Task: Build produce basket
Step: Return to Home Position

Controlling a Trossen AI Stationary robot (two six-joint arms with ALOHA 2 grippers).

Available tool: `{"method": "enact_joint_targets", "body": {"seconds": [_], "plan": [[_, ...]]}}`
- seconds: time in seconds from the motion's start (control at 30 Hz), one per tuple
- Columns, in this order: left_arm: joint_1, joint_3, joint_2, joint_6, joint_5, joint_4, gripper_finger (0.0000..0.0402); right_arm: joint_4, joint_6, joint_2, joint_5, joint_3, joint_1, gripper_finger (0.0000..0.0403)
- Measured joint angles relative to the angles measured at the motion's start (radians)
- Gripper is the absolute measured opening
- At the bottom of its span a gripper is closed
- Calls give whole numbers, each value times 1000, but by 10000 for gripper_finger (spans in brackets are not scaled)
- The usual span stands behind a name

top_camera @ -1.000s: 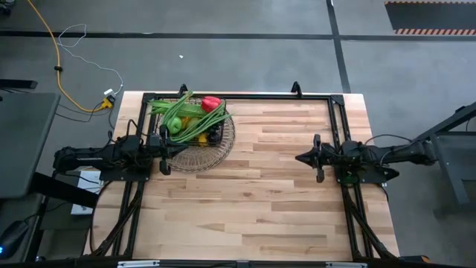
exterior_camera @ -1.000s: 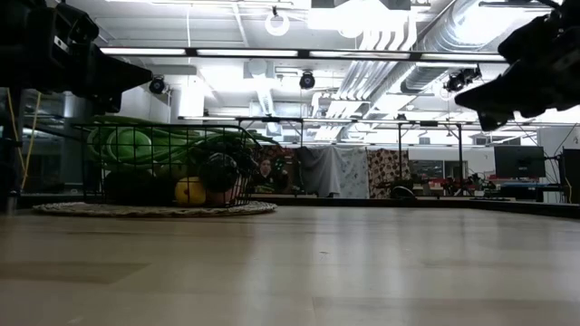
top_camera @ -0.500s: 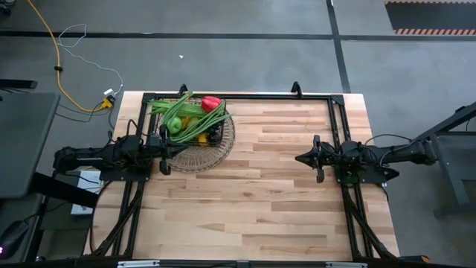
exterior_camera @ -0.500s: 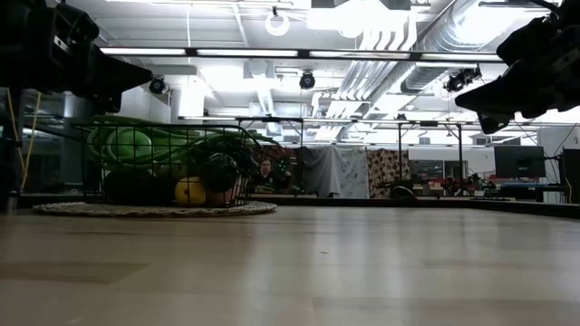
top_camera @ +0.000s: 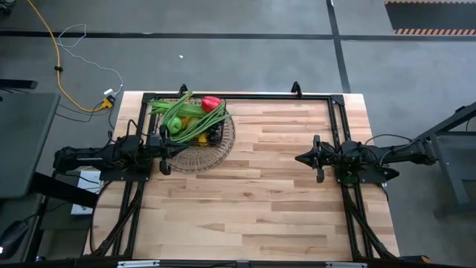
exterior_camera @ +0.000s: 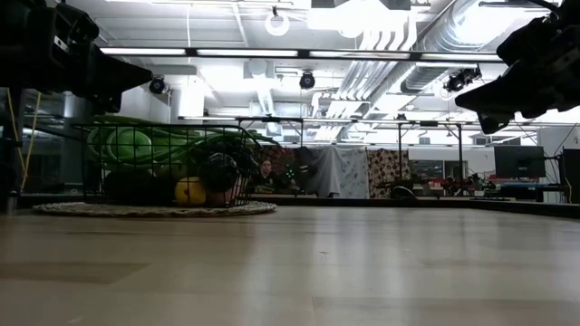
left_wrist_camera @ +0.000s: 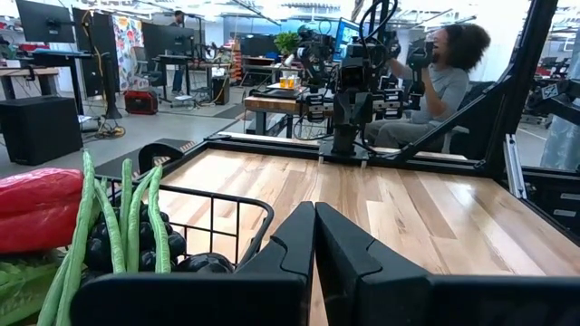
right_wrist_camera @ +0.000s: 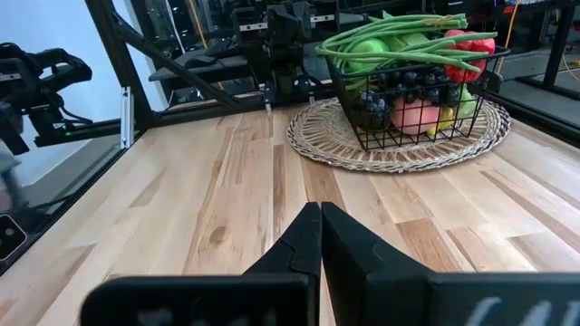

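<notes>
Left tool [left_wrist_camera: 314, 208] closed, just beside basket [left_wrist_camera: 237, 196], seemingly not touching.

Pale wood-plank table [top_camera: 282, 193], black metal frame [top_camera: 260, 96] along its edges, round woven mat [top_camera: 221, 150] near its far left corner

Basket [right_wrist_camera: 361, 136]: on woven mat [top_camera: 214, 155], produce [top_camera: 195, 115] heaped inside. Left gripper [top_camera: 178, 149]: just beside basket, apparently over mat's edge. Right gripper [top_camera: 300, 158]: well apart from basket, across table [top_camera: 268, 193].

Left pincer [top_camera: 171, 150] closed; right pincer [top_camera: 300, 158] closed; both arms tucked low, pointing inward.
</notes>
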Motion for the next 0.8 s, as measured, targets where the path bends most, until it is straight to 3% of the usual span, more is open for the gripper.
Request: {"method": "enact_joint_targets", "body": {"seconds": [0.33, 0.6, 0.8], "plan": [[-13, 0, -7, 2, -2, -1, 1, 0, 0, 0, 0, 0, 0, 0], [-220, 1, -20, 111, 11, -2, 1, 0, 0, 0, 0, 0, 0, 0], [-238, 1, -20, 66, 94, -17, 1, 0, 0, 0, 0, 0, 0, 0]]}}
